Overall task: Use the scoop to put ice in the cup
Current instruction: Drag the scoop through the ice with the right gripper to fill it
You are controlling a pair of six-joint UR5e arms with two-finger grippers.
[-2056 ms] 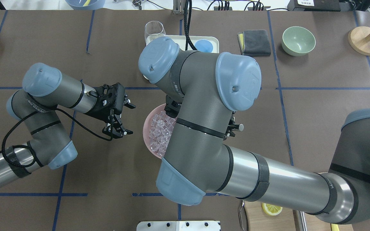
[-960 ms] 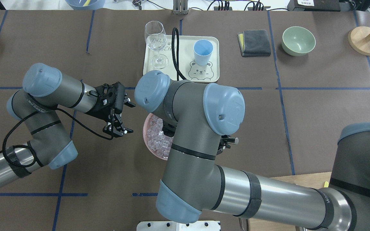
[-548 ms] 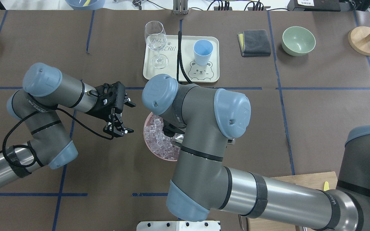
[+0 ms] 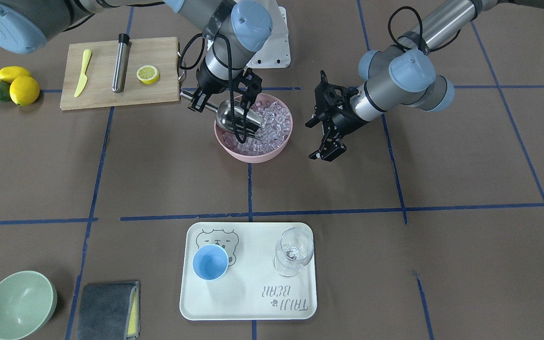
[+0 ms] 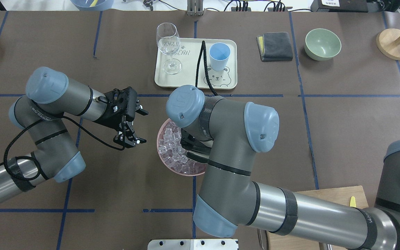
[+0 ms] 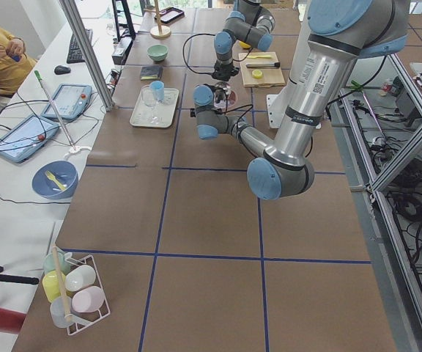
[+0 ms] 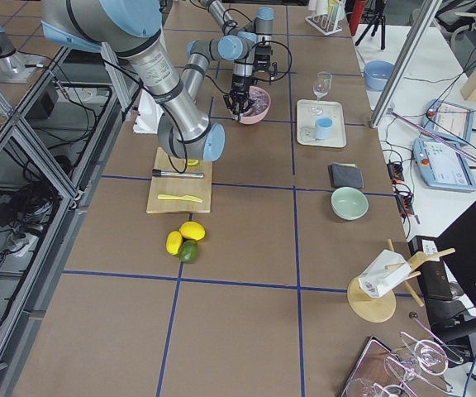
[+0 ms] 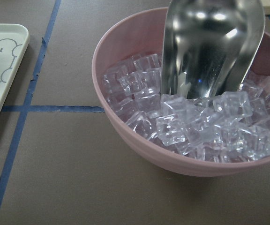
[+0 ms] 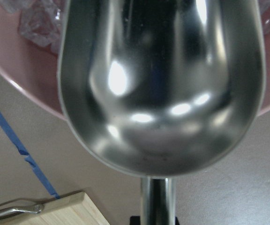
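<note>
Right gripper (image 4: pixel 197 100): clamping the thin handle of the scoop (image 4: pixel 236 118), jaws closed on it, and holding the trough tilted down over the pink bowl (image 4: pixel 253 156). Scoop: its front lip is touching the ice (image 8: pixel 196 122) near the middle of the heap, and its handle is reaching out over the bowl's rim toward the cutting board (image 4: pixel 111 97). Ice: lying piled in the pink bowl, filling most of it. Left gripper (image 4: pixel 321 141): hanging just beside the bowl on the side away from the scoop handle, jaws spread apart and gripping nothing, its camera facing the bowl. Cup (image 4: pixel 210 262): standing upright on the cream tray (image 4: pixel 253 302), well apart from the bowl, across a blue tape line, and sharing the tray with a wine glass (image 4: pixel 293 250).
</note>
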